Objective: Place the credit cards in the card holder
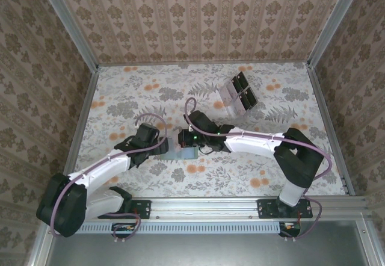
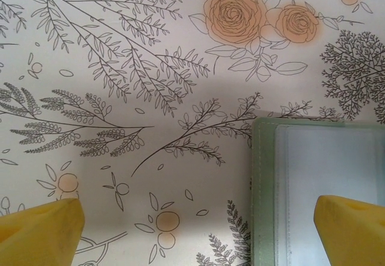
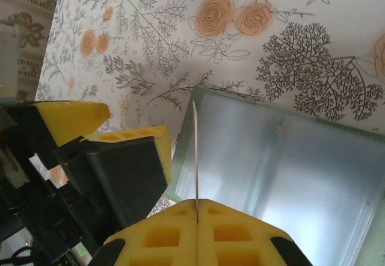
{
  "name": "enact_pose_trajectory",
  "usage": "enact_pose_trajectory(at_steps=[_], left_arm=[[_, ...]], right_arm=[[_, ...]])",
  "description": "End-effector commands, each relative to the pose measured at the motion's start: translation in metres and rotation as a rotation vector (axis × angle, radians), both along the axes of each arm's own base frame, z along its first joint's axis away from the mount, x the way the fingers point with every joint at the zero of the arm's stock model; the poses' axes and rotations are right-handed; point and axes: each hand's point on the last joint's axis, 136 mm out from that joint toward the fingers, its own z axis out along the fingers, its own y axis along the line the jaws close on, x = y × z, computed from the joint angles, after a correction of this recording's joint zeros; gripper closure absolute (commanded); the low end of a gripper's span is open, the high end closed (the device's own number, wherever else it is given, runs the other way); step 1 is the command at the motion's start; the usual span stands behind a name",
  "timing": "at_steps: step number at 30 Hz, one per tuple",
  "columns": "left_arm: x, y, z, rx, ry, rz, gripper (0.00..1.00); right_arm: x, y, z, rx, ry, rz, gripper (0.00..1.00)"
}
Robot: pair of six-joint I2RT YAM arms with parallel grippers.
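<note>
Table [image 1: 132, 91] is covered in white cloth printed with grey leaves and orange flowers. Walls [image 1: 198, 19] on three sides, beige damask wallpaper. Aluminium posts [image 1: 67, 22] stand in both far corners, aluminium rail [image 1: 204, 207] runs along the near edge. Light is soft and even.

The left arm [image 1: 99, 170] is stretched low from its base towards the card holder [image 1: 187, 153]. The left gripper [image 1: 159, 148] is spread wide, straddling the holder's left edge. The right arm [image 1: 258, 142] is bent at the elbow and reached in from the holder's right. The right gripper [image 1: 183, 138] is clamped on a credit card [image 3: 195, 151], which is held edge-on over the holder.
</note>
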Motion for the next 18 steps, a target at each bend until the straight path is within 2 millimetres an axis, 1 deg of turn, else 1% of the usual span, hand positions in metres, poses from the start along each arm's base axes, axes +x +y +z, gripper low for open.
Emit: enact_pose_trajectory(at_steps=[1, 3, 5, 8, 9, 11, 14, 18], left_arm=[[-0.005, 0.011, -0.001, 0.035, 0.008, 0.018, 0.00], [-0.006, 0.011, -0.001, 0.034, 0.008, 0.017, 0.00], [-0.006, 0.011, -0.001, 0.034, 0.009, 0.015, 0.00], [-0.006, 0.011, -0.001, 0.038, 0.011, 0.012, 0.00], [-0.006, 0.011, 0.000, 0.039, 0.009, 0.010, 0.00], [-0.007, 0.011, 0.000, 0.041, 0.011, 0.002, 0.00], [-0.006, 0.005, 0.002, 0.029, 0.010, -0.028, 0.00], [-0.003, -0.005, 0.005, -0.005, -0.003, -0.068, 0.00]], right_arm=[[0.011, -0.005, -0.006, 0.041, -0.018, -0.121, 1.00], [0.009, -0.012, -0.015, 0.032, -0.012, -0.144, 1.00], [0.008, -0.015, -0.022, 0.025, -0.005, -0.151, 1.00], [0.006, -0.020, -0.039, -0.001, 0.014, -0.161, 1.00], [0.006, -0.023, -0.045, -0.012, 0.021, -0.170, 1.00], [0.006, -0.030, -0.052, -0.022, 0.024, -0.186, 1.00], [0.004, -0.042, -0.062, -0.035, 0.037, -0.206, 1.00], [0.002, -0.051, -0.071, -0.046, 0.055, -0.212, 1.00]])
